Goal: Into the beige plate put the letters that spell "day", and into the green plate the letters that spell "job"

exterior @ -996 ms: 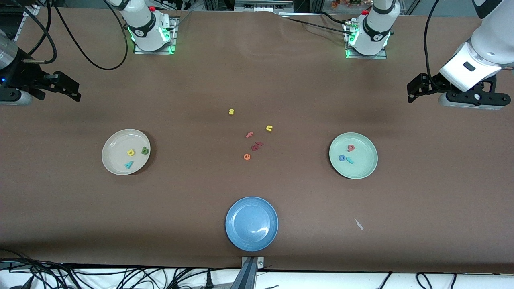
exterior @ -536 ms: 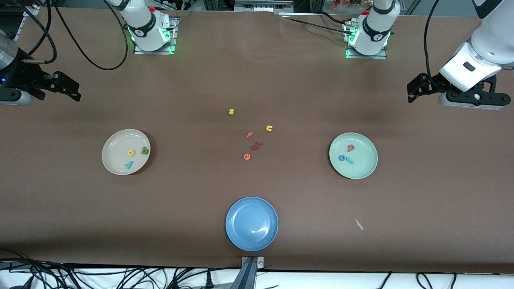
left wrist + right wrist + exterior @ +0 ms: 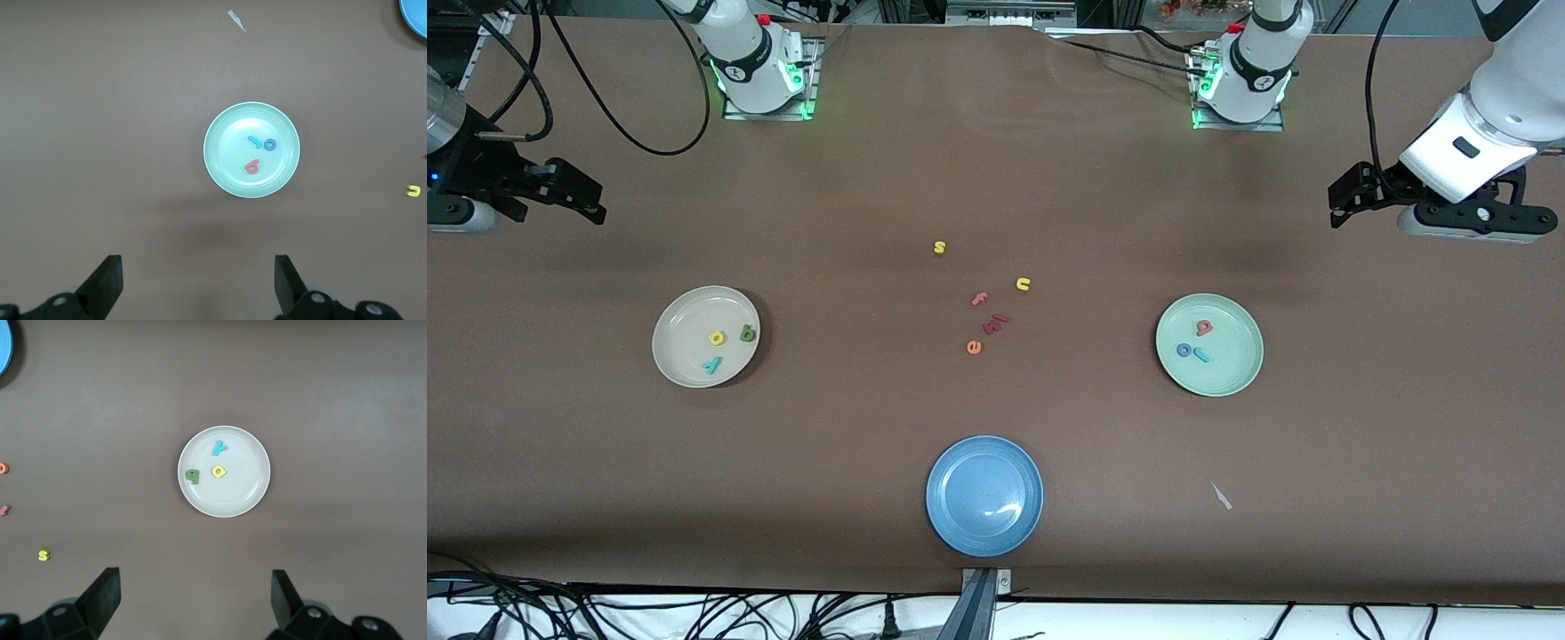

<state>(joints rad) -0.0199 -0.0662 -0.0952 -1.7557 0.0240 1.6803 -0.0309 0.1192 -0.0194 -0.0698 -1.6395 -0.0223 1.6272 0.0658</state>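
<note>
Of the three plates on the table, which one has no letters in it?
The blue plate, nearest the front camera, holds nothing. The beige plate and the green plate each hold three foam letters.

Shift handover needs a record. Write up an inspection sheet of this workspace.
Surface: brown table, one small pale scrap on it.
Job's things: beige plate holds green d, yellow a, teal y; green plate holds pink b, blue o, teal j.
Clutter: blue plate; loose letters mid-table.
Grippers: left gripper and right gripper open, holding nothing, waiting at the table's ends.
Cables: black cables near the right arm's base.
Surroundings: more wiring along the camera-side edge.
</note>
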